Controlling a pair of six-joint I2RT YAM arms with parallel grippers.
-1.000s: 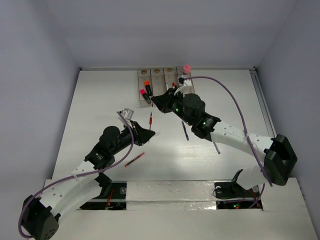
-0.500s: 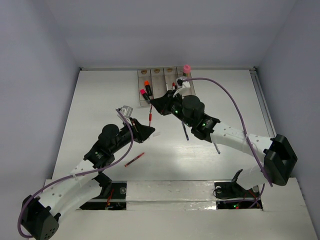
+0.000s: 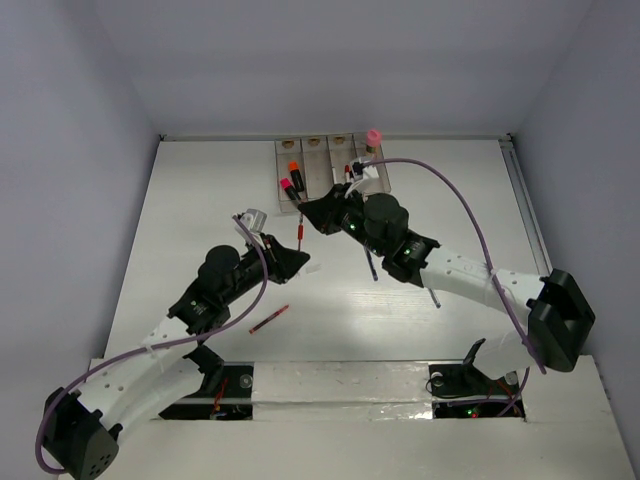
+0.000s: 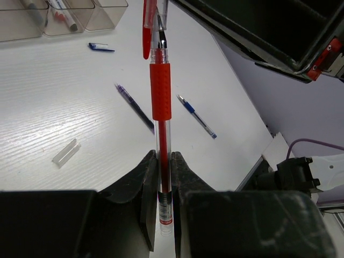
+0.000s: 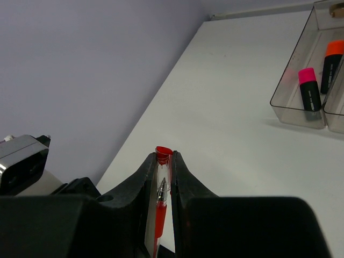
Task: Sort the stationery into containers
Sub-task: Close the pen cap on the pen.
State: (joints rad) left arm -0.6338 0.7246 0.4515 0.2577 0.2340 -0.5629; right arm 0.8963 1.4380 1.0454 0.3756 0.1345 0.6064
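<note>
My left gripper is shut on the rear end of an uncapped red pen, held off the table. Its tip points into a clear, red-ended cap pinched in my shut right gripper. From above, the pen bridges the left gripper and the right gripper. The containers stand at the far edge. The leftmost bin holds a pink-capped highlighter and an orange-capped one. A pink-capped glue stick stands by the rightmost bin.
Loose on the table lie a second red pen, a dark blue pen, a blue pen, a small blue cap and a clear cap. A purple cable arches over the right arm.
Both grippers have edged toward each other; the left wrist rose slightly toward the far side. The pen tip now sits at the mouth of the cap. Both grips are unchanged.
</note>
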